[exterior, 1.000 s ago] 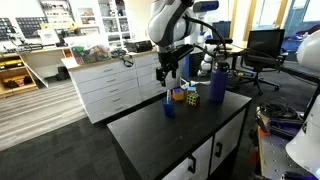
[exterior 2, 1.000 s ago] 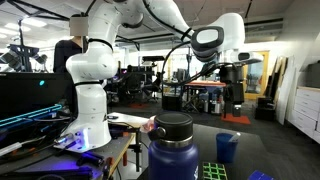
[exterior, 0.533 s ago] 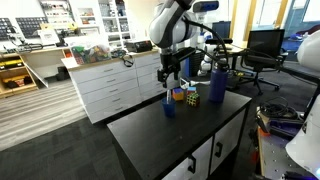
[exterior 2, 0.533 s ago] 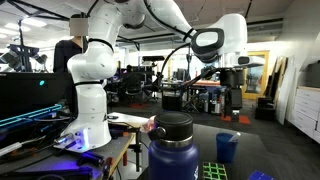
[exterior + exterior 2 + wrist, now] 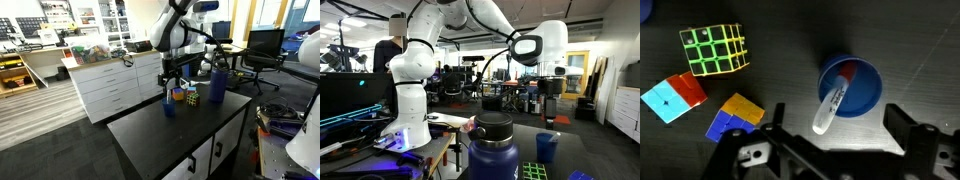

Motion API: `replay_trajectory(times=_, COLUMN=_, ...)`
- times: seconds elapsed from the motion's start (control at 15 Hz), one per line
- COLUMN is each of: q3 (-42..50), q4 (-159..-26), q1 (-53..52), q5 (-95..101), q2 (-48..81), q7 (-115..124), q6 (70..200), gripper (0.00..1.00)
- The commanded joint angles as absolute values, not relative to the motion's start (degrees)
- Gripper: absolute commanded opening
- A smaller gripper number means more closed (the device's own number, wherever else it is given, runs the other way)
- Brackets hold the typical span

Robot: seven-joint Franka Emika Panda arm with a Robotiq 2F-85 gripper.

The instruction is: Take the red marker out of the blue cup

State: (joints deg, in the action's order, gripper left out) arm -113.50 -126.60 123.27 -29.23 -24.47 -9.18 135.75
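Standing on black table (image 5: pixel 170 132): tall blue bottle (image 5: pixel 217 83), dark-capped. Claw (image 5: pixel 832 120): hangs directly above the cup, jaws spread wide, gripping nothing. Blue cup (image 5: pixel 866 92): upright. Multicoloured cube (image 5: pixel 713 48): near cup, apart. Red marker (image 5: pixel 828 108): inside blue cup, leaning on its rim.

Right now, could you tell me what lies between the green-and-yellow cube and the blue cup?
Nothing: in the wrist view, the dark tabletop between the green-and-yellow cube and the blue cup is bare.
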Motion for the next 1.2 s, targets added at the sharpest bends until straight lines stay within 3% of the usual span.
replay_trajectory(times=0.0, q3=-115.9, q4=-126.5, q1=126.5, q5=-34.4, q2=-25.0, q7=-12.0, q6=137.3, gripper=1.0)
replay_trajectory(times=1.13, q3=-119.2, q4=-114.6, q1=133.1, q5=-29.5, q2=-35.4, q7=-11.4, q6=125.0, gripper=1.0)
